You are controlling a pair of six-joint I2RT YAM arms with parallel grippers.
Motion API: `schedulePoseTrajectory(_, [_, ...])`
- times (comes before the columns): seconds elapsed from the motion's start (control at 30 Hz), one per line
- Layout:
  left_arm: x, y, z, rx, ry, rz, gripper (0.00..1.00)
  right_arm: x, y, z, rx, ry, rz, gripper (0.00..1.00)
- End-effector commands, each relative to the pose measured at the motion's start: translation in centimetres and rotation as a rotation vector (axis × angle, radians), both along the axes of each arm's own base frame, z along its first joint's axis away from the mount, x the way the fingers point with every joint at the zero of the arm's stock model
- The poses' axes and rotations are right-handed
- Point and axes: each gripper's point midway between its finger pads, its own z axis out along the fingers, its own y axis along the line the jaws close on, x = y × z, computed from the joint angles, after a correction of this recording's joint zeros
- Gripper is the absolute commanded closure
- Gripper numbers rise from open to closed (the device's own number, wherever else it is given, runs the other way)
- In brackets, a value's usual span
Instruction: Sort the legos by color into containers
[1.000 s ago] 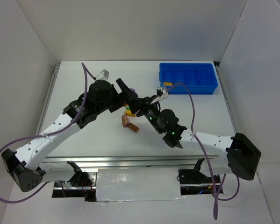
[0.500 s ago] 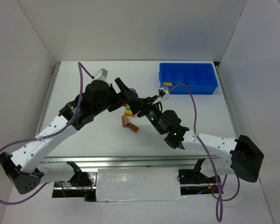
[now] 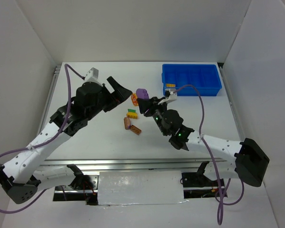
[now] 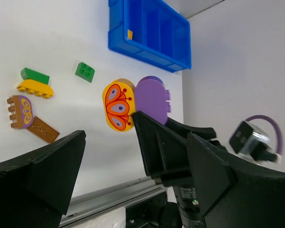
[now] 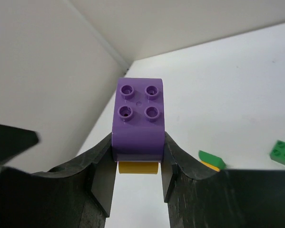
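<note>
My right gripper (image 3: 143, 101) is shut on a round-topped purple brick (image 3: 142, 93) and holds it above the table. A yellow brick with an orange butterfly print (image 3: 134, 99) clings to its side. In the right wrist view the purple brick (image 5: 138, 118) sits between both fingers, with the yellow one (image 5: 138, 167) under it. My left gripper (image 3: 118, 89) is open and empty, just left of them. The left wrist view shows the purple brick (image 4: 152, 98) and the butterfly brick (image 4: 118, 105). The blue tray (image 3: 205, 88) stands at the back right with a yellow brick (image 3: 170, 86) in its left compartment.
On the table lie a green wedge on a yellow brick (image 3: 132, 114), two brown bricks (image 3: 129, 123) (image 3: 136, 129) and a green square (image 4: 85, 71). White walls close in the table on three sides. Purple cables arch over both arms.
My left gripper has drawn back to the upper left, away from the right gripper. The purple and butterfly bricks stay with the right gripper, now moved a little to the right.
</note>
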Motion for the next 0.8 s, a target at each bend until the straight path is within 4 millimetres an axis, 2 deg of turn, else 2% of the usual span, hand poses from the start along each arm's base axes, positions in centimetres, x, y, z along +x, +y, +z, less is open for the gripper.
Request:
schedulePoseTrajectory(0.0, [-0.1,1.1,2.8,-0.046,-0.076,0.039,0.01,1.3,-1.8,-0.3,0.021,0.041,-0.09,1.0])
schedulePoseTrajectory(0.13, [-0.3,1.5,2.8,-0.033,-0.1,0.042,0.0,0.9,-2.7,0.8,0.068,0.019,-0.06,1.0])
schedulePoseTrajectory(0.2, [-0.6,1.1,3.0,-0.02,-0.148,-0.008,0.01,0.2,-2.8,1.5,0.083,0.004,-0.025,1.0])
schedulePoseTrajectory(0.23, [-0.8,0.7,3.1,-0.017,-0.178,-0.047,0.0,-0.8,-2.6,2.7,0.096,-0.015,0.032,1.0])
schedulePoseTrajectory(0.27, [-1.5,-0.9,3.6,-0.02,-0.26,-0.17,0.0,-1.4,-2.4,3.2,0.096,-0.025,0.073,1.0])
schedulePoseTrajectory(0.3, [-2.4,-1.5,4.4,-0.029,-0.315,-0.239,0.01,-1.9,-2.3,3.5,0.081,-0.016,0.109,1.0])
schedulePoseTrajectory(0.33, [-3.3,-2.2,4.8,-0.035,-0.361,-0.307,0.0,-2.7,-2.6,4.8,0.095,-0.028,0.146,1.0])
schedulePoseTrajectory(0.37, [-5.3,-3.6,5.4,-0.045,-0.447,-0.457,0.01,-3.6,-2.2,6.0,0.103,-0.038,0.228,1.0])
schedulePoseTrajectory(0.4, [-6.2,-3.9,5.7,-0.049,-0.486,-0.514,0.0,-4.0,-2.3,5.8,0.081,-0.013,0.262,1.0])
schedulePoseTrajectory(0.43, [-6.9,-4.0,5.7,-0.046,-0.513,-0.552,0.0,-5.3,-2.2,6.9,0.09,-0.031,0.334,1.0])
schedulePoseTrajectory(0.47, [-8.0,-4.1,5.4,-0.054,-0.535,-0.602,0.0,-5.6,-2.7,7.6,0.094,-0.042,0.342,1.0])
schedulePoseTrajectory(0.5, [-8.4,-4.0,6.0,-0.065,-0.572,-0.611,0.01,-6.0,-3.0,7.8,0.097,-0.04,0.354,1.0])
schedulePoseTrajectory(0.53, [-8.7,-3.9,5.6,-0.064,-0.574,-0.617,0.01,-6.8,-3.6,8.9,0.123,-0.064,0.363,1.0])
schedulePoseTrajectory(0.6, [-9.2,-3.7,6.2,-0.082,-0.594,-0.622,0.0,-7.8,-3.9,9.8,0.138,-0.098,0.407,1.0])
schedulePoseTrajectory(0.67, [-10.0,-4.1,6.0,-0.12,-0.588,-0.669,0.0,-9.8,-3.1,10.8,0.139,-0.17,0.518,1.0])
schedulePoseTrajectory(0.7, [-10.5,-4.3,7.3,-0.159,-0.647,-0.694,0.01,-10.3,-2.8,11.0,0.145,-0.176,0.55,1.0])
schedulePoseTrajectory(0.77, [-11.5,-4.8,7.5,-0.22,-0.661,-0.749,0.0,-10.9,-2.0,10.9,0.143,-0.181,0.613,1.0])
